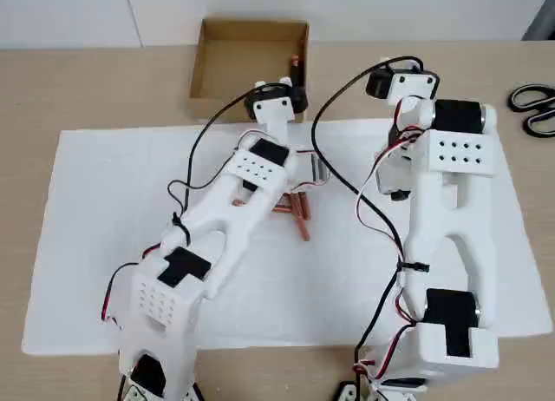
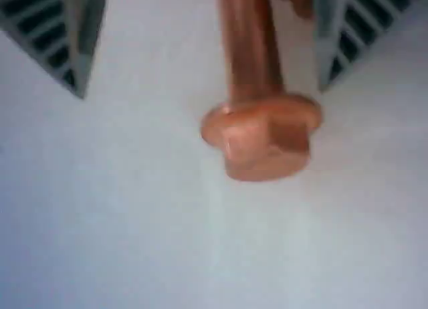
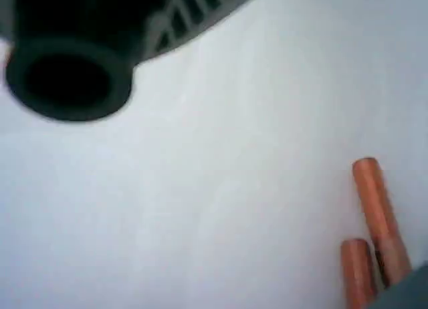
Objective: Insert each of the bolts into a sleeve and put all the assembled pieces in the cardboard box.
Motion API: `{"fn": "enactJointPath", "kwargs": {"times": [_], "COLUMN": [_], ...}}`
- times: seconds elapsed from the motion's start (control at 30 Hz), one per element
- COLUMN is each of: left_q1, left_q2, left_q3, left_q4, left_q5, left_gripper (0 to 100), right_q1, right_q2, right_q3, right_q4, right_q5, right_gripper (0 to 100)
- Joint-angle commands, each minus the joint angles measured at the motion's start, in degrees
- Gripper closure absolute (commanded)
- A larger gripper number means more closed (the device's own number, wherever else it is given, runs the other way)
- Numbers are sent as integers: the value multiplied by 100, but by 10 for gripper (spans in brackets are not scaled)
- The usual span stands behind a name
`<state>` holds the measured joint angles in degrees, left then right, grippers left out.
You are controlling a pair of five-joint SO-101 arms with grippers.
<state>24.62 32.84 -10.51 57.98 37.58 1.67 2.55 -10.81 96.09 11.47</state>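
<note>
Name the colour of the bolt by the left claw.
Bolt: copper-orange, clearest in left wrist view.

hand [image 3: 144, 21] clamped on black sleeve [image 3: 67, 81], its open end facing outward | white sheet [image 3: 221, 188] below hand | two copper rods [image 3: 378, 222] side by side on sheet, well apart from hand, ends partly hidden

Lab bench [image 1: 87, 80]: white mat [image 1: 130, 201], scissors [image 1: 536, 108].

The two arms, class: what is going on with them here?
The left gripper hangs open over the white mat with a copper bolt between its fingers. The right arm is over the mat too, a dark tube by its wrist camera. More copper pieces lie mid-mat; the cardboard box stands beyond.
</note>
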Motion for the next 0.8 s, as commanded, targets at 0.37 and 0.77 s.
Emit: {"fn": "enactJointPath", "kwargs": {"times": [0.37,0.77], "left_q1": [26,105], "left_q2": [44,396], "left_q3": [-426,-655], "left_q4": [-105,-79], "left_q5": [35,35], "left_gripper": [922,949], "right_q1": [66,66], "right_q2": [-286,-286], "right_q3": [-26,-26], "right_q4": [-22,-22], "right_q5": [35,35], "right_gripper": [995,995]}}
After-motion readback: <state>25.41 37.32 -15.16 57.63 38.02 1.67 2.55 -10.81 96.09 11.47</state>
